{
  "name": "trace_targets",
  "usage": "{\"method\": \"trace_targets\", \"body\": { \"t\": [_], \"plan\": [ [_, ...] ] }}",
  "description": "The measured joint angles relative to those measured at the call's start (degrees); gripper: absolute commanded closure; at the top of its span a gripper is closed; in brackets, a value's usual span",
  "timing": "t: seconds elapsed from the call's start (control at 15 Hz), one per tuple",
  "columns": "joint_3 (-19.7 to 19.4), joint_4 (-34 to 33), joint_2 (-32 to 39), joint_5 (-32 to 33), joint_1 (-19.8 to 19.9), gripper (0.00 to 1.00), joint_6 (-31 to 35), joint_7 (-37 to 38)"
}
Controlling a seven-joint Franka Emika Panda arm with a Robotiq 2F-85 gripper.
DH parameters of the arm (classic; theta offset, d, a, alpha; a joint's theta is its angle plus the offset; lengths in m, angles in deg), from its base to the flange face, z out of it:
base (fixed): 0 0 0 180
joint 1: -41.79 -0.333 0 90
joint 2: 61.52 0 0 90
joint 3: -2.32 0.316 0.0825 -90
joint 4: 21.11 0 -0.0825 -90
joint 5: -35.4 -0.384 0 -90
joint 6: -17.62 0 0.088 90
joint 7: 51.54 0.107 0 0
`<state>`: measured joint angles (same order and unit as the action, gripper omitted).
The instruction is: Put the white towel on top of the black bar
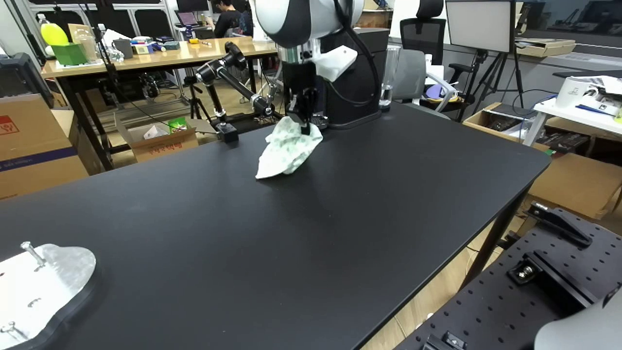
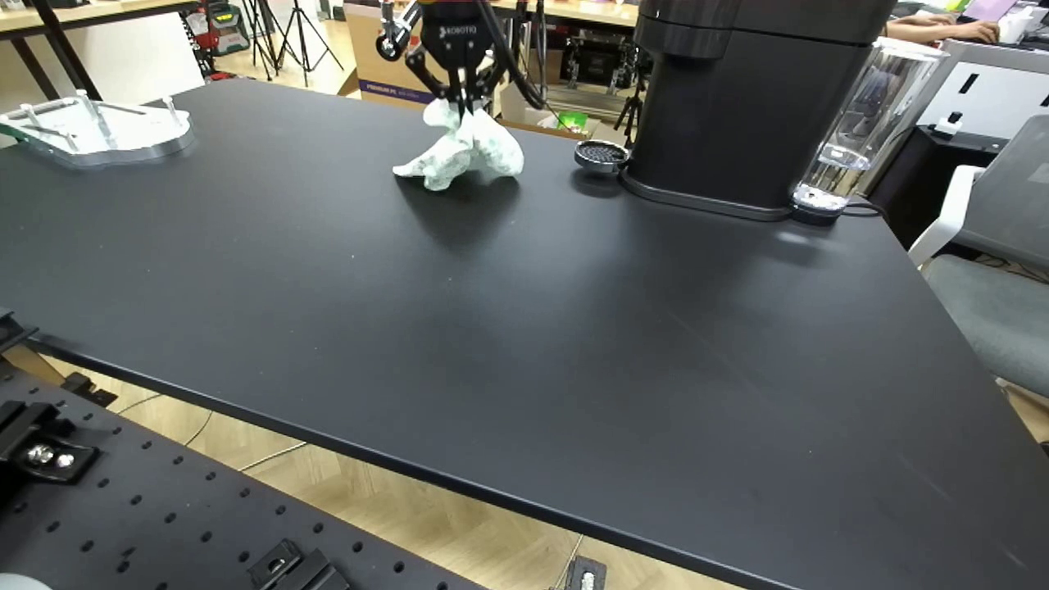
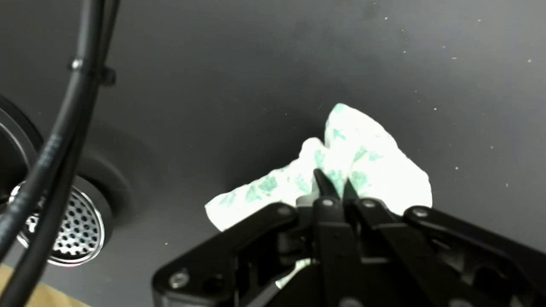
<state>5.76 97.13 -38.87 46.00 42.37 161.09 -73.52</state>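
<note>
The white towel with a green leaf print is bunched up, and it shows in both exterior views [image 1: 286, 151] [image 2: 490, 149]. It also shows in the wrist view [image 3: 390, 175]. My gripper [image 1: 305, 127] points down with its fingers closed on the top folds of the towel. It shows in an exterior view [image 2: 465, 106] and in the wrist view [image 3: 332, 176], where a fold lies between the fingertips. The towel hangs at the black table [image 1: 311, 243]; I cannot tell whether its lower end touches the surface. I cannot make out a separate black bar.
A tall black machine [image 2: 713, 123] with a round metal grille [image 2: 601, 154] and a clear water tank [image 2: 852, 123] stands near the towel. A white metal plate with bolts [image 1: 53, 272] lies at the table's far end. A jointed black camera arm [image 1: 218, 73] stands at the edge.
</note>
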Motion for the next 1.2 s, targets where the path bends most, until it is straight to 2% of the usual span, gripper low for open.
{"method": "trace_targets", "body": {
  "t": [0.27,0.67,0.93,1.2],
  "plan": [
    [-0.1,-0.8,-6.9,-3.1,-0.3,0.99,-5.1,5.4],
    [-0.1,-2.6,-14.5,-3.6,-2.3,0.99,-5.2,12.7],
    [0.6,-4.4,-17.4,-2.8,-4.5,0.99,-6.3,14.9],
    [1.8,-6.0,-19.2,-2.7,-6.2,0.99,-10.9,15.2]
  ]
}}
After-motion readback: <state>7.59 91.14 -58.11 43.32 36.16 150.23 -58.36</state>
